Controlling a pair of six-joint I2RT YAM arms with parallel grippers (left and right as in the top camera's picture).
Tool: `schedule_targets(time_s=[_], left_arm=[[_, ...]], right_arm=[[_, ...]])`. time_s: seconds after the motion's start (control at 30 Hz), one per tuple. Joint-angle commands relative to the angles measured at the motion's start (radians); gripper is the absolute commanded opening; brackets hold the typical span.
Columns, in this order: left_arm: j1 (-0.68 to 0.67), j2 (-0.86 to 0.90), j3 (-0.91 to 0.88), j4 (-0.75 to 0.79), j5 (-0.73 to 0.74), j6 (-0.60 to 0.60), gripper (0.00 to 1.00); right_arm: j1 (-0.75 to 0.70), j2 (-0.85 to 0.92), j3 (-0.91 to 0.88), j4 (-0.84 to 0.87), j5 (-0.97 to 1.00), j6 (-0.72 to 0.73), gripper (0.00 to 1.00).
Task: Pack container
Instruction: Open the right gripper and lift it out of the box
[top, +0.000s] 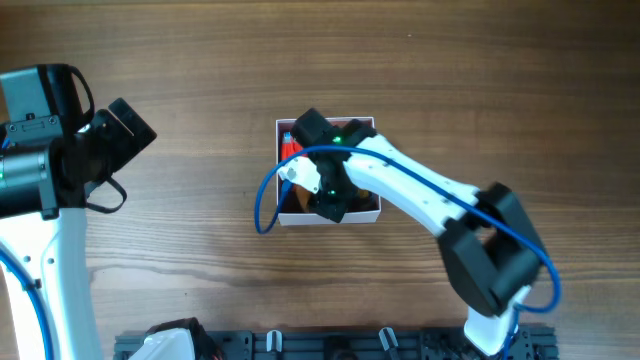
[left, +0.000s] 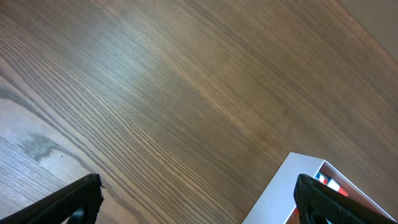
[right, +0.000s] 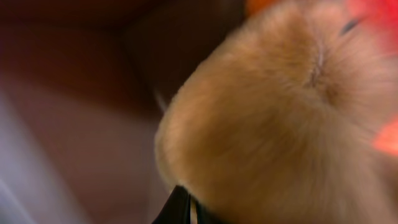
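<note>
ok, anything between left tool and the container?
Nothing visible: only wooden table lies between the left tool and the container. But the right tool is down inside the container, its arm across the top.

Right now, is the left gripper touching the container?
Apart. The overhead view shows the left gripper off to one side of the container, with a wide stretch of bare table between them.
</note>
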Motion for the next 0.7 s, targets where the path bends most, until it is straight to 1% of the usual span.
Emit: schedule_targets(time_s=[0.0, 0.2, 0.3, 0.4, 0.53, 0.67], left_arm=[[0.007, -0.008, 0.012, -0.001, -0.01, 0.016, 1.0], [0.007, -0.009, 0.012, 0.0, -0.01, 0.016, 1.0], [0.007, -0.009, 0.012, 0.0, -0.01, 0.016, 1.0], [0.007, -0.009, 0.012, 0.0, -0.01, 0.016, 1.0], [0.007, -0.009, 0.012, 0.0, -0.01, 0.016, 1.0], [0.007, -0.009, 0.012, 0.0, -0.01, 0.016, 1.0]], right_arm=[[-0.021, 0.085, -0.014, 0.023, 0.082, 0.075, 0.04], [-0.021, -0.005, -0.014, 0.029, 0.082, 0.071, 0.04], [-0.021, -0.108, -0.014, 0.028, 0.082, 0.057, 0.04], [-0.021, -0.252, -0.014, 0.023, 0.097, 0.021, 0.04], [-0.021, -0.398, -0.014, 0.027, 0.124, 0.019, 0.05], [-0.021, -0.422, -0.014, 0.032, 0.124, 0.023, 0.06]])
